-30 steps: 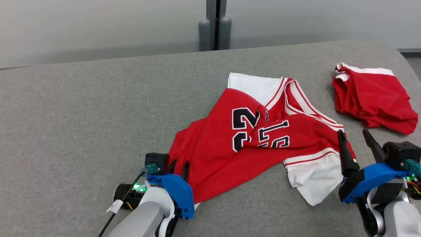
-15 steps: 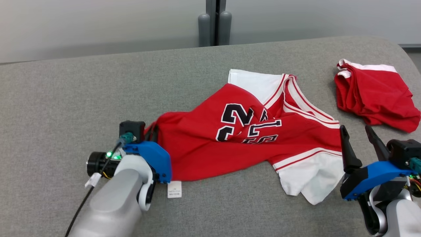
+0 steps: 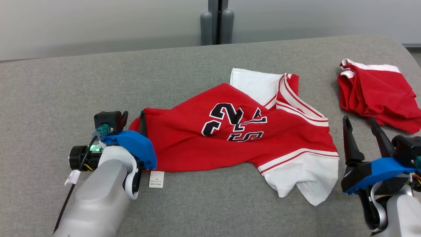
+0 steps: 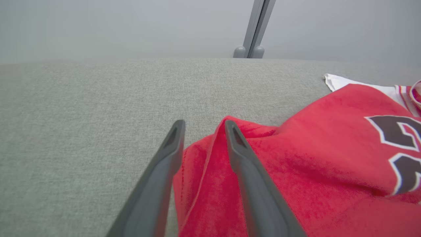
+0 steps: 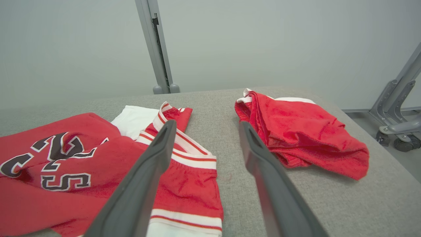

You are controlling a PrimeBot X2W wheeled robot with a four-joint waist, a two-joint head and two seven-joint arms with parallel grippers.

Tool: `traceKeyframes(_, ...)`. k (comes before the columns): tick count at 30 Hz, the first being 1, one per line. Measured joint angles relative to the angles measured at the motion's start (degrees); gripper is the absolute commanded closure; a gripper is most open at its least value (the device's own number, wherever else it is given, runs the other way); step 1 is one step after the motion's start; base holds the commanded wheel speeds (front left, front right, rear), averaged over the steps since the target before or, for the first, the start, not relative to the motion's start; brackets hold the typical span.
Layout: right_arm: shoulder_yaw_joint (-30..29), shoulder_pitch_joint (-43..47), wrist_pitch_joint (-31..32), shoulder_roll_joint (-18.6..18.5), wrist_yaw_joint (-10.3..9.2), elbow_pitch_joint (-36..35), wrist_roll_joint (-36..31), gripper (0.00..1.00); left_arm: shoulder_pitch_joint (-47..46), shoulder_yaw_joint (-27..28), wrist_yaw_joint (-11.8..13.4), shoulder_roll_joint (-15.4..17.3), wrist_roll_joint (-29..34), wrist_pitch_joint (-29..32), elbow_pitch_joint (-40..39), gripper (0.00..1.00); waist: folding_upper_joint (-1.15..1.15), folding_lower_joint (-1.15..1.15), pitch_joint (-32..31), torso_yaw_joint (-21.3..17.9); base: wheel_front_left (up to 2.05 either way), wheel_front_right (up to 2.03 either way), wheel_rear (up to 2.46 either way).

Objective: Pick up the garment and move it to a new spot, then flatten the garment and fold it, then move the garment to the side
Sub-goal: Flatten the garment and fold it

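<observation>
The garment [image 3: 197, 144] is a red jersey with white trim and black numerals, lying spread across the middle of the grey table [image 3: 65, 92]. Its white label [image 3: 156, 179] lies on the table at its lower left. My left gripper [image 3: 134, 121] is at the jersey's left corner with its fingers parted. In the left wrist view a ridge of the garment [image 4: 312, 158] lies between the fingers of my left gripper [image 4: 204, 123], against the right one. My right gripper [image 3: 363, 123] stands open just right of the jersey's white hem, holding nothing. The right wrist view shows that gripper [image 5: 207, 126] beside the garment [image 5: 82, 158].
Red shorts [image 3: 378, 95] with a white waistband lie bunched at the table's back right, also in the right wrist view as shorts [image 5: 302, 131]. A grey post [image 3: 215, 23] stands behind the table. A wheeled metal frame [image 5: 394, 125] stands on the floor beyond the right edge.
My left gripper shut on the jersey's lower left corner and pulled it left, stretching the garment out flatter. Its fingers have now parted. The right gripper has barely moved.
</observation>
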Motion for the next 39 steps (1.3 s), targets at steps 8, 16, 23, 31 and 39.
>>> traceKeyframes(8,-0.11,0.62,-3.25,0.01,0.00,1.22,0.44,0.00,-0.01,3.19,-0.79,0.89,2.13,-1.97,-6.01,0.00,0.00,0.00,-2.22,2.71,0.00,0.00,0.00)
traceKeyframes(16,1.33,1.12,-6.28,0.05,0.00,1.20,1.16,0.00,8.14,9.84,1.30,3.58,7.58,-2.02,-19.20,0.00,0.00,-0.01,-5.82,5.18,0.00,0.00,0.00)
traceKeyframes(23,2.49,4.95,-8.42,0.05,0.00,2.33,2.53,0.00,19.75,13.72,2.79,2.40,9.51,-2.02,-27.11,0.00,0.00,-0.02,-9.66,6.76,0.00,0.00,0.00)
traceKeyframes(31,4.45,7.95,-10.74,0.05,0.00,5.21,4.09,0.00,28.71,17.11,4.20,0.82,10.87,-2.02,-31.97,0.00,-0.01,-0.01,-12.38,7.13,0.00,0.00,0.00)
traceKeyframes(39,5.58,7.98,-11.79,0.05,0.00,7.33,4.35,0.00,31.82,18.05,4.47,-0.25,11.95,-2.03,-34.30,0.00,-0.01,-0.01,-13.33,6.95,0.00,0.00,0.00)
